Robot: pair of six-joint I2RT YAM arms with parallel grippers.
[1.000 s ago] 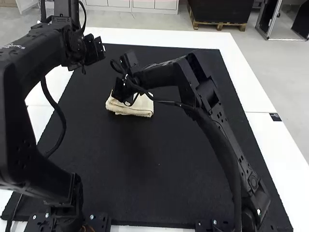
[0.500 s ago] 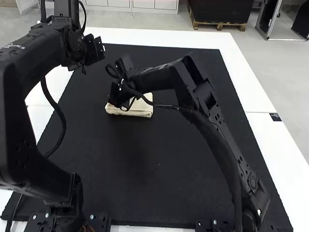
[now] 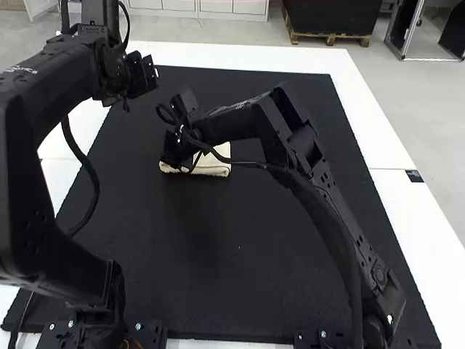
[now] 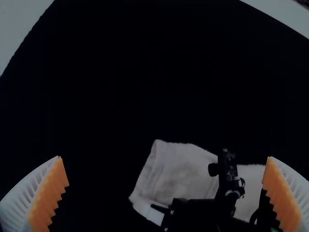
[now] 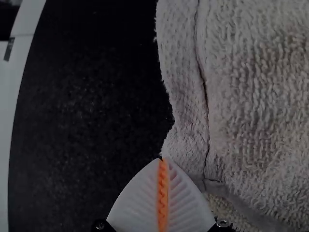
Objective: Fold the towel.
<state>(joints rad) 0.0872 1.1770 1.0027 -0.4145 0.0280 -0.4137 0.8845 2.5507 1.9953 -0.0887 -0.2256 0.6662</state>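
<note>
High view: the folded towel [image 3: 212, 168] lies toward the black mat's [image 3: 240, 254] far edge, its long axis roughly parallel; the nearer right gripper [image 5: 163, 159] is closed at its left end, any pinch unclear; the left gripper [image 4: 165, 157] gapes wide

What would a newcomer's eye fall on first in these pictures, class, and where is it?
First, the pale folded towel, bright against the black mat beyond its middle in the high view. Next, the right arm bending across the mat, with the right gripper shut at the towel's edge. Then the bulky left arm, looming along the high view's left side.
</note>
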